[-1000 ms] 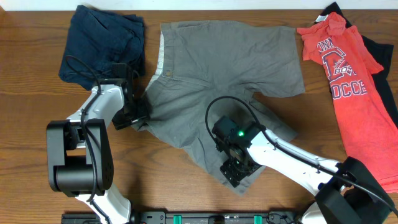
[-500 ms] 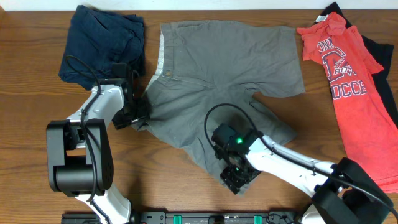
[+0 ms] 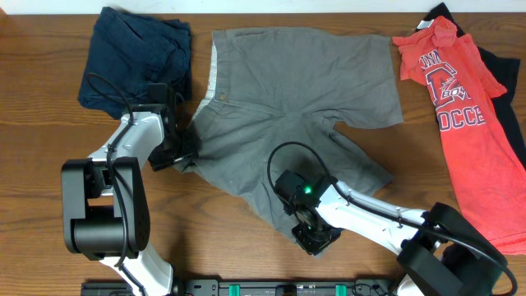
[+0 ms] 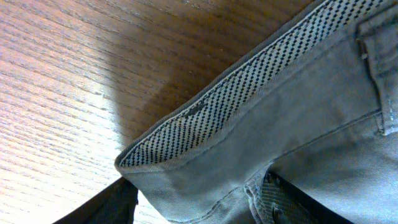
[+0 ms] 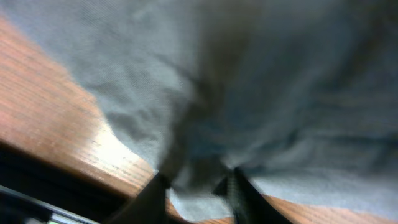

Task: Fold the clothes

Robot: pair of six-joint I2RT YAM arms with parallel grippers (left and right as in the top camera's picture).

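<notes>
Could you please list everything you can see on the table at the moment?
grey-khaki cotton shorts: one, grey-khaki, spread out mid-table
dark navy shorts: one, navy, bunched at the far left
red T-shirt with white lettering: one, red, right side, lying over the black garment
black garment: one, black, right edge, mostly under the T-shirt
wooden table: one, brown, beneath everything
left gripper: one, black, at the grey-khaki shorts' waistband corner; grip unclear
right gripper: one, black, closing on their near leg hem
</notes>
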